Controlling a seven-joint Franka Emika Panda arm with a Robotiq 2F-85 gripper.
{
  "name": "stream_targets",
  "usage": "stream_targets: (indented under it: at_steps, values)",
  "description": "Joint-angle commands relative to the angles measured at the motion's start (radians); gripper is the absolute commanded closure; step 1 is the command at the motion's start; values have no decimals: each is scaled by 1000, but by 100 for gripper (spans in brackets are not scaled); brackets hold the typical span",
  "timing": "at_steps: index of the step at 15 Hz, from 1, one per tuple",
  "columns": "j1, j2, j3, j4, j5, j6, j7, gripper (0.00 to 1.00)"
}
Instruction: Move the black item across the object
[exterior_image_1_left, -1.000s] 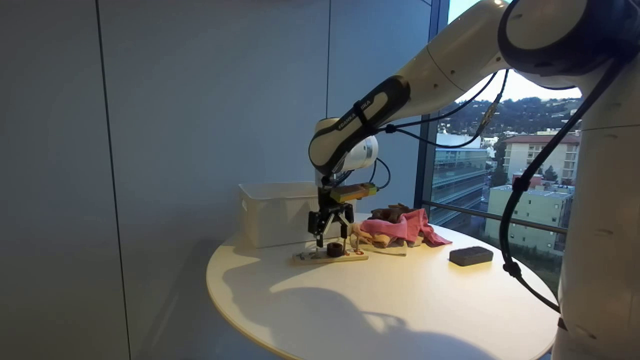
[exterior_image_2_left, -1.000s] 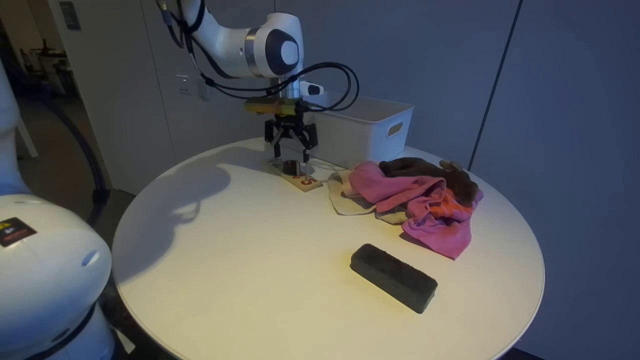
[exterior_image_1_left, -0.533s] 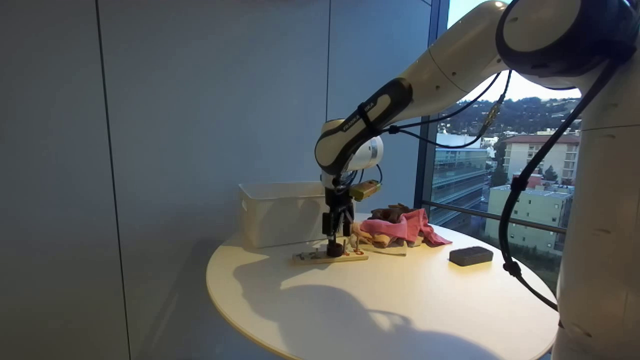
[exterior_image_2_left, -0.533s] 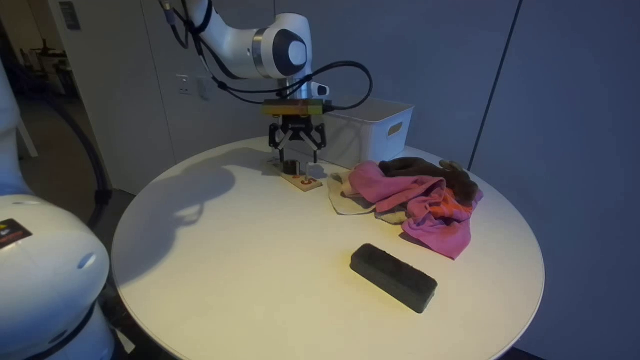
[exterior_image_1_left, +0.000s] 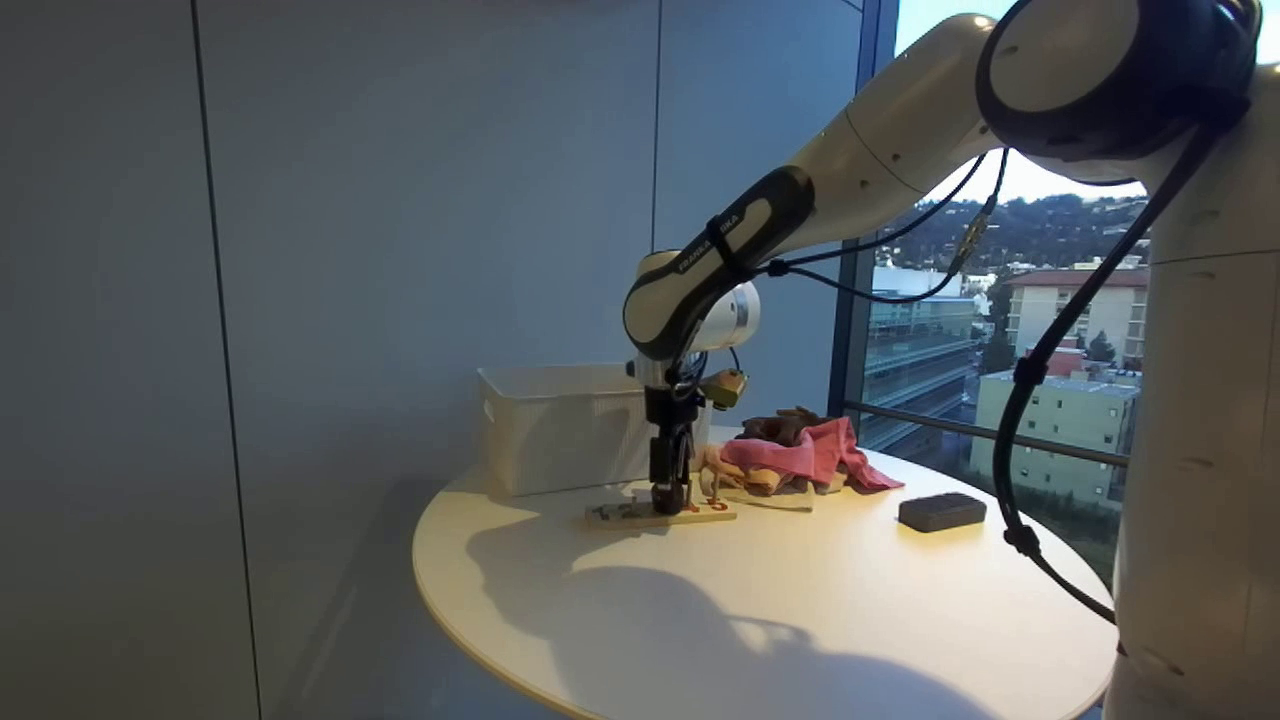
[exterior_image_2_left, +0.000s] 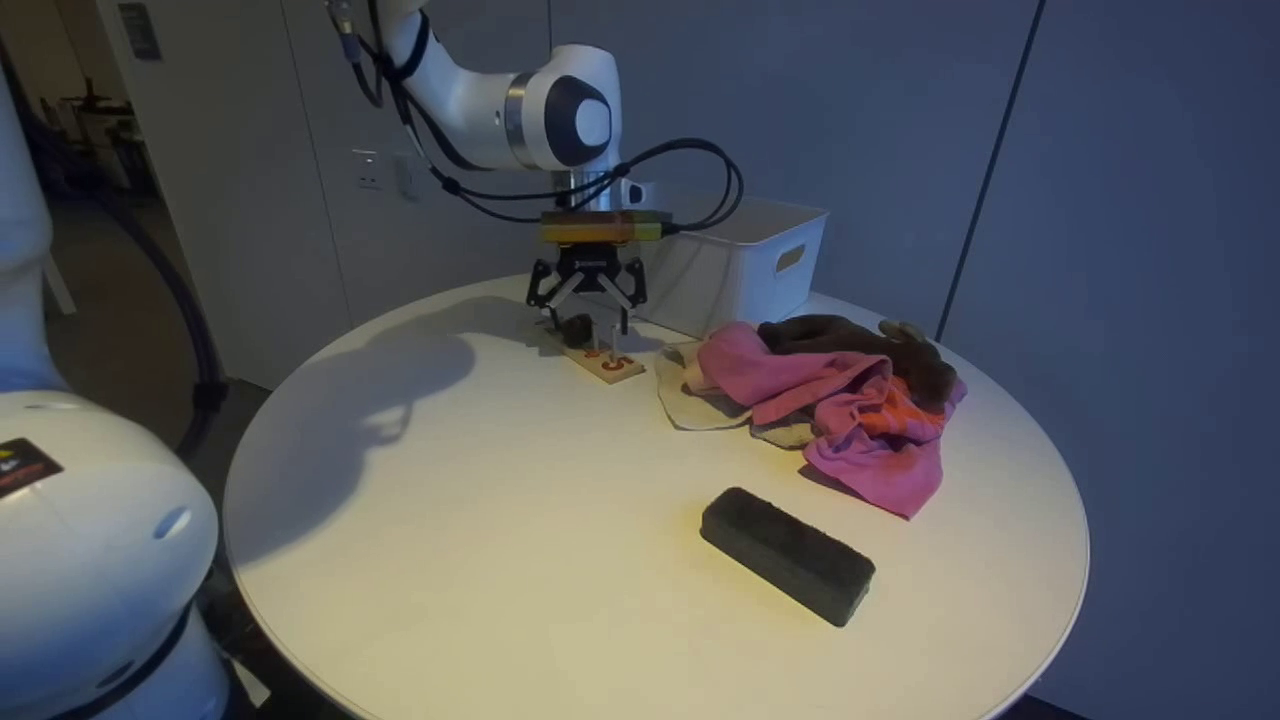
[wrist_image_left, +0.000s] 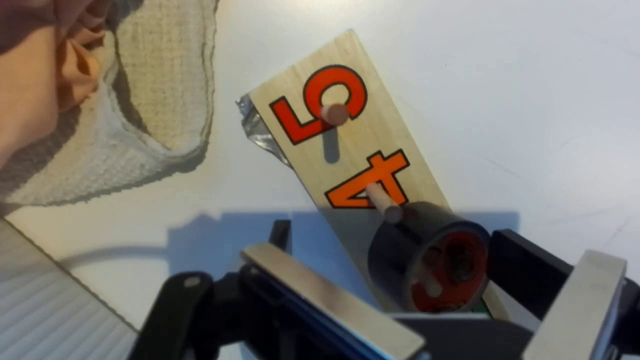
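We see the black ring (wrist_image_left: 405, 246) on the wooden board (wrist_image_left: 360, 140), just beside the peg (wrist_image_left: 383, 202) on the orange 4 (wrist_image_left: 382, 169). Our gripper (exterior_image_2_left: 590, 322) straddles it, spread wide, gripping nothing; we cannot tell whether one finger (wrist_image_left: 525, 272) touches it. The white box (exterior_image_2_left: 700, 282) and pink cloth (exterior_image_2_left: 790, 372) rest nearby on the counter (exterior_image_2_left: 480, 520).

In an exterior view, ring (exterior_image_2_left: 577, 331) on strip (exterior_image_2_left: 608, 371), box (exterior_image_2_left: 712, 275) behind, cloths (exterior_image_2_left: 838, 388) right, block (exterior_image_2_left: 788, 557) before the cloths.
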Motion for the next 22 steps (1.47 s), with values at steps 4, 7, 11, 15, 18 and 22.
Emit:
stream_targets:
  at_steps: [4,7,11,15,18,22]
  values:
    - [-4,13,16,-5,32,55,-83,0]
    - [-3,-9,15,-11,31,76,-70,0]
    - [0,-17,15,6,52,50,-46,32]
    - [3,-14,14,19,69,21,-23,64]
    - [5,-21,14,22,67,8,10,86]
    - [10,-42,17,1,44,27,56,96]
